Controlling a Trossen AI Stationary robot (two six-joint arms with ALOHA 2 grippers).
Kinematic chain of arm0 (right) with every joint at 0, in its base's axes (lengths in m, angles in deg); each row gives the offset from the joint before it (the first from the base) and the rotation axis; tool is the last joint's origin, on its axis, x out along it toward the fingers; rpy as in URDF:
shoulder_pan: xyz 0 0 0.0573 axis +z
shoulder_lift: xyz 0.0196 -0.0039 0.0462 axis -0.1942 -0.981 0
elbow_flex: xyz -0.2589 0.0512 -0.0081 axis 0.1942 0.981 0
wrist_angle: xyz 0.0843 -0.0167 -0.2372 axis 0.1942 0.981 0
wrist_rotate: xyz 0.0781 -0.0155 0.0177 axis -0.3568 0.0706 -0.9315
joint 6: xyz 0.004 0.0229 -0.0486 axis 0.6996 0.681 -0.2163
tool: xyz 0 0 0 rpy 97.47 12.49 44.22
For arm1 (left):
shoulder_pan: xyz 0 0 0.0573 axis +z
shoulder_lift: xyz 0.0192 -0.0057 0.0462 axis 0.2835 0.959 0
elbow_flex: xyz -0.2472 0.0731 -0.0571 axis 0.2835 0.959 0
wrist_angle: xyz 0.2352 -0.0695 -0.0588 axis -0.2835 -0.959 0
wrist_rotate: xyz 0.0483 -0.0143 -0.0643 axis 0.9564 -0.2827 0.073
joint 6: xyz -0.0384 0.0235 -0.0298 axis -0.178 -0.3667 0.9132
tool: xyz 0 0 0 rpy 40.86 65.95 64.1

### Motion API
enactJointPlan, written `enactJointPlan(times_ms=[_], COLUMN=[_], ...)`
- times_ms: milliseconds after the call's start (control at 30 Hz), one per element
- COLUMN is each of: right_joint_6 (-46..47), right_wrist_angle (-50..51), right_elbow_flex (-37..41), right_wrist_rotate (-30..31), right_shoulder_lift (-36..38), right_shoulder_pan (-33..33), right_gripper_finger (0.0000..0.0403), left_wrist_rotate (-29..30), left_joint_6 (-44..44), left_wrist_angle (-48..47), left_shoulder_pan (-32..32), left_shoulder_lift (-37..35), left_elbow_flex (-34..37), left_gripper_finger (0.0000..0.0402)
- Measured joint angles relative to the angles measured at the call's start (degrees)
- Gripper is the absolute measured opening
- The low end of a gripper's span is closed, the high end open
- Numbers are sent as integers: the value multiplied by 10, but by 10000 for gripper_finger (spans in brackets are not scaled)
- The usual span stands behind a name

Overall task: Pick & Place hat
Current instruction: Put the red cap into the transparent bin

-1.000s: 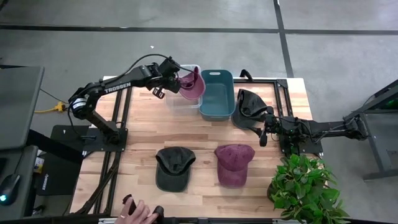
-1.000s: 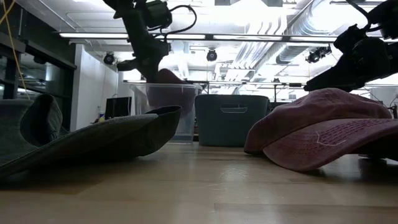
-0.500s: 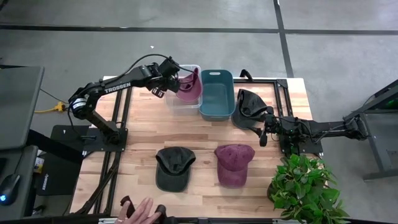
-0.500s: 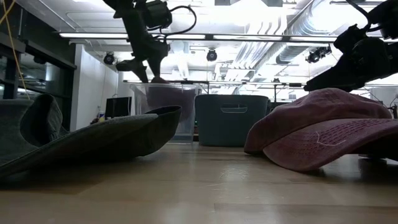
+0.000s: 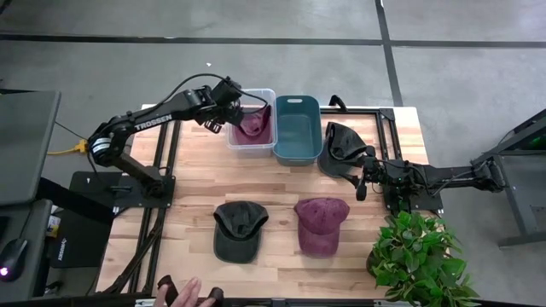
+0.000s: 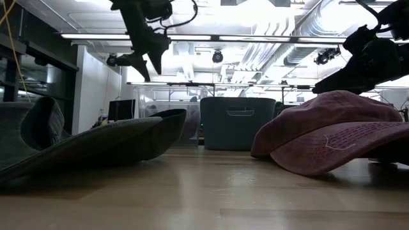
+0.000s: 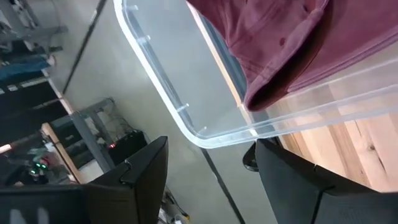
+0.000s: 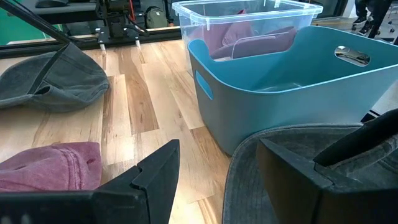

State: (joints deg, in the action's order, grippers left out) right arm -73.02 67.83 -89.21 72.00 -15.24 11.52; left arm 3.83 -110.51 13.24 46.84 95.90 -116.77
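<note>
A maroon hat [image 5: 254, 125] lies inside the clear bin [image 5: 232, 145] at the table's far edge. Its cloth rests against the bin's wall [image 7: 298, 43]. My left gripper [image 5: 224, 108] hangs open above the bin's far left corner with nothing between its fingers [image 7: 214, 186]. A dark grey hat [image 5: 237, 230] and a second maroon hat [image 5: 321, 223] lie on the wood near the front. Another dark hat [image 5: 341, 143] lies right of the teal bin [image 5: 298, 128]. My right gripper [image 5: 365, 181] stands open at that hat's near edge [image 8: 280, 155]. My left gripper touches nothing. My right gripper's fingers stand well above the table by the dark hat's near edge; I cannot tell whether they touch it.
A potted plant [image 5: 418, 260] stands at the near right corner. A person's hand [image 5: 183, 294] shows at the table's near edge. Bare wood lies between the bins and the two front hats.
My left gripper has opened and let go of the maroon hat, then risen a little. The hat, held upright over the clear bin before, has dropped and now lies inside it.
</note>
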Motion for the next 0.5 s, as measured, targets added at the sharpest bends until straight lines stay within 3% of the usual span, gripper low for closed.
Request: enactJointPlan(times_ms=[233,500], right_joint_6=[0,0], right_wrist_angle=[0,0], right_elbow_flex=[0,0], right_wrist_rotate=[0,0], right_shoulder_lift=[0,0], right_shoulder_pan=[0,0], right_gripper_finger=[209,209], left_wrist_rotate=[1,1], left_joint_6=[10,176], left_wrist_angle=[0,-25], left_shoulder_pan=[-43,-117], left_shoulder_lift=[-33,-81], left_elbow_flex=[0,0], left_gripper_finger=[223,223])
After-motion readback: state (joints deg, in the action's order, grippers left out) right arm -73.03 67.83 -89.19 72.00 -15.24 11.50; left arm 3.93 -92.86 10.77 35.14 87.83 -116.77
